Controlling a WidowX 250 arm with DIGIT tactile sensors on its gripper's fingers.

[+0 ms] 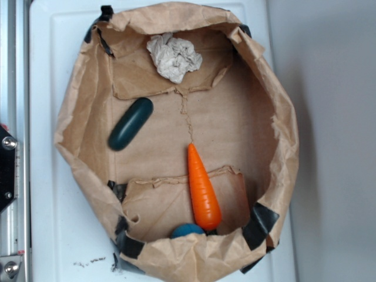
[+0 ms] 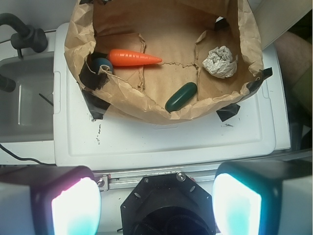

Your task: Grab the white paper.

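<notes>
The white paper (image 1: 174, 56) is a crumpled off-white wad lying inside the brown paper bag (image 1: 76, 111), near its far rim. In the wrist view the white paper (image 2: 220, 61) sits at the bag's right side. My gripper (image 2: 156, 203) is open, its two pads (image 2: 76, 208) wide apart with nothing between them. It hovers high over the robot's base, well short of the bag (image 2: 142, 105) and far from the paper. The gripper does not show in the exterior view.
Inside the bag lie an orange carrot (image 1: 202, 191), a dark green oblong piece (image 1: 130, 123) and a blue ball (image 1: 187, 230) partly hidden by the rim. The bag rests on a white lid (image 2: 161, 139). A grey sink (image 2: 24, 93) lies to the left.
</notes>
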